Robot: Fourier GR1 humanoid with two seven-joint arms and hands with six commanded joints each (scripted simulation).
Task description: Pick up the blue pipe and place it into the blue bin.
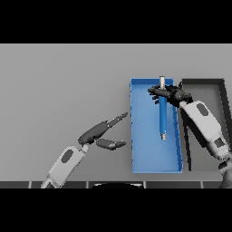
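Nearest me, my left hand [97, 131] idles with fingers straight beside the bin [140, 158], while my right hand [170, 94] clasps the pipe [162, 118] near its top end, suspending it over the bin's interior, ready for release.

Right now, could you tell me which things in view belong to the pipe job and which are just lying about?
Job:
- blue pipe, gripped near its upper end
- blue bin
- right hand, holding the pipe over the bin

Lying about:
- dark bin, beside the blue one
- left hand, open and idle
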